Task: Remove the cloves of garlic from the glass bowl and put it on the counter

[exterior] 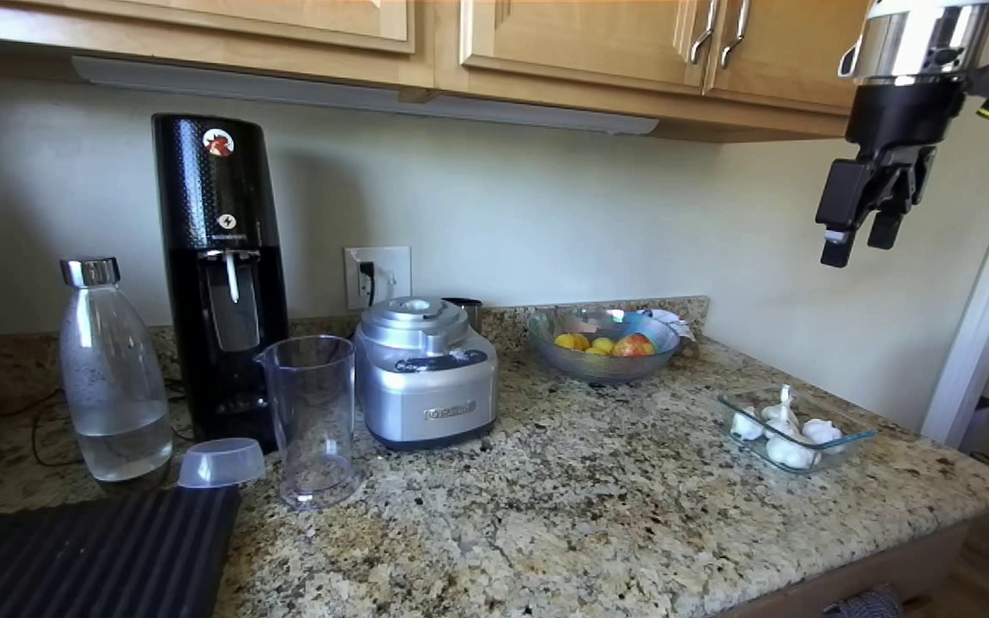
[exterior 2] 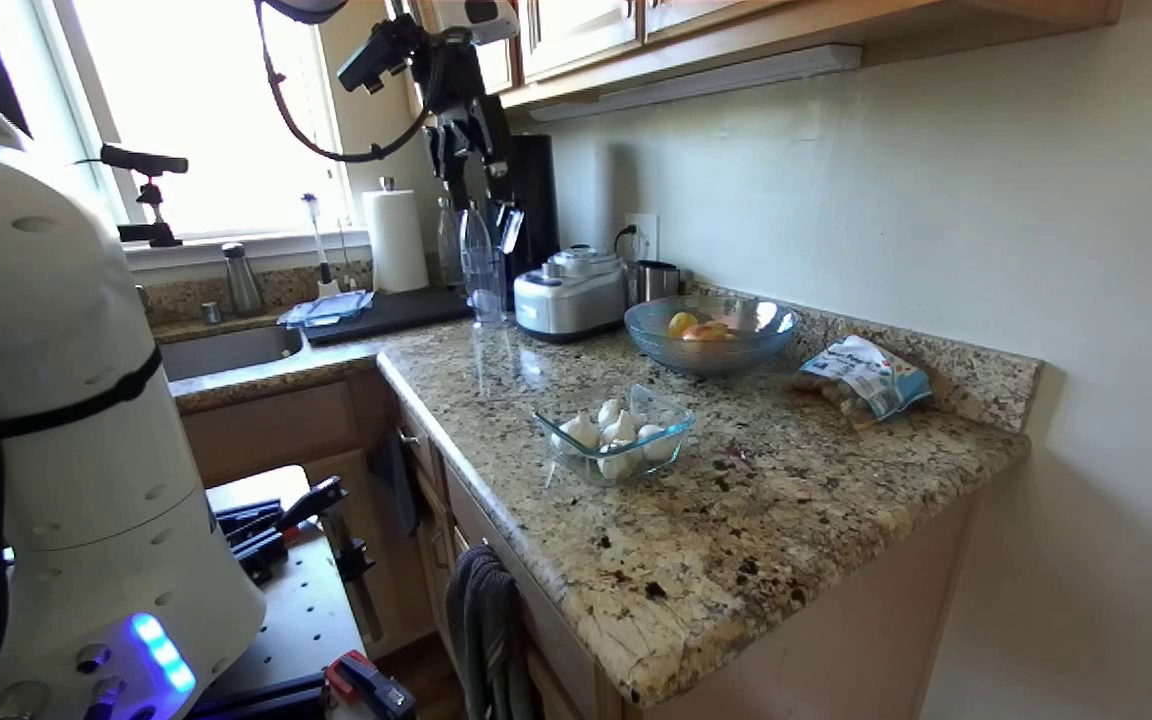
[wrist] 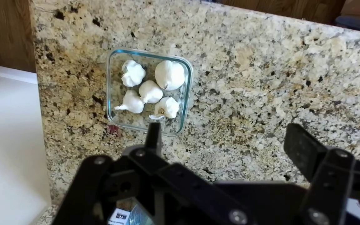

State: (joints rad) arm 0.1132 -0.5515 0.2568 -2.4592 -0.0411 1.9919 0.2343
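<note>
Several whitish cloves of garlic (wrist: 150, 91), seen as rounded bulbs, lie grouped inside the square clear glass bowl (wrist: 142, 54). That bowl rests on the speckled granite counter (wrist: 245, 78). Both exterior views also show the garlic (exterior: 791, 452) (exterior 2: 621, 430) in the bowl. High above the counter, my gripper (exterior: 860, 242) points down, well clear of the bowl. In the wrist view the gripper (wrist: 225, 140) has its fingers spread wide with nothing between them. One fingertip (wrist: 153, 134) overlaps the bowl's lower rim in that picture, though the gripper is far above it.
A larger glass bowl (exterior 2: 711, 350) with fruit stands near the wall, beside a blue-white bag (exterior 2: 866, 370). A silver food processor (exterior: 430, 386), clear pitcher (exterior: 314, 429), black drink machine (exterior: 220, 206) and black ribbed mat (exterior: 91, 549) are farther along. Cabinets (exterior: 589, 43) hang overhead.
</note>
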